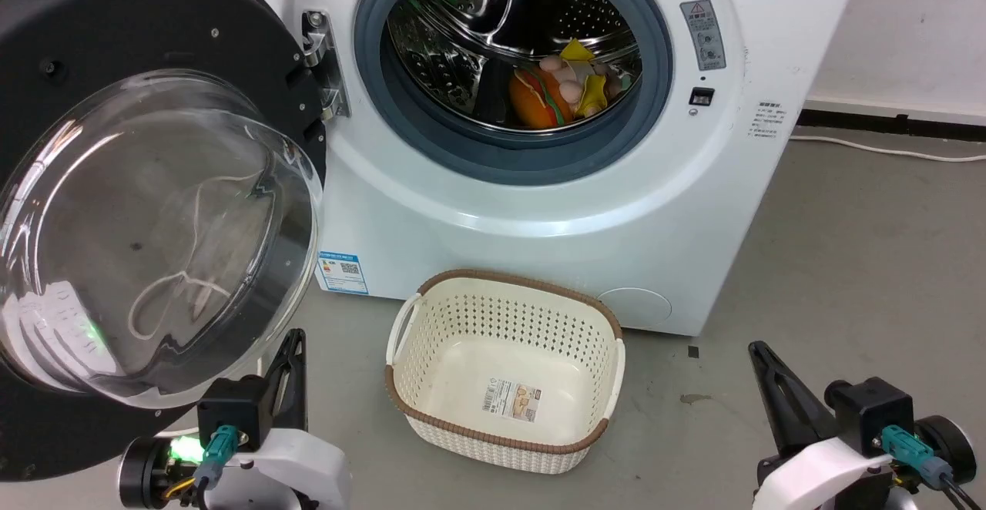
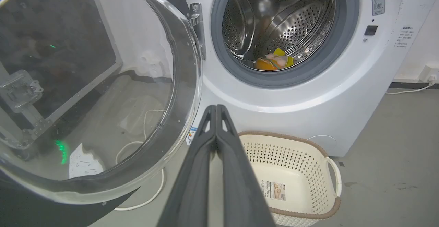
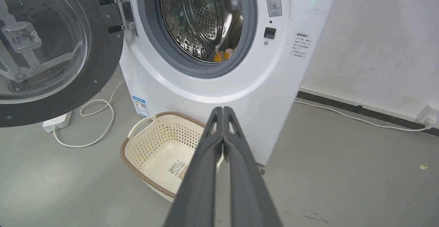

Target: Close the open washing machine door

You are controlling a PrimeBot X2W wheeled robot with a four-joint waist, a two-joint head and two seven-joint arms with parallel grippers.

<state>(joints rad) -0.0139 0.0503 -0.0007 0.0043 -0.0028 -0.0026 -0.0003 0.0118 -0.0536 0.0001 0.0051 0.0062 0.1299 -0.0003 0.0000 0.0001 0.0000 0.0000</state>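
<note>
One large round glossy black door w/ bulging clear glass centre, head view: swung wide open, hinged at left of white washer; blue QR sticker text unreadable. L wrist: left gripper fingers pressed together. R wrist: right gripper fingers together too

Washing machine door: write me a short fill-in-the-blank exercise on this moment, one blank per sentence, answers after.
1. The door stands ____ on its hinge.
2. The toys lie in the ____, while the basket holds none.
3. The left gripper and right gripper both have their jaws ____.
4. The basket stands on the ____ before the machine.
Missing words: open; drum; shut; floor.
</note>
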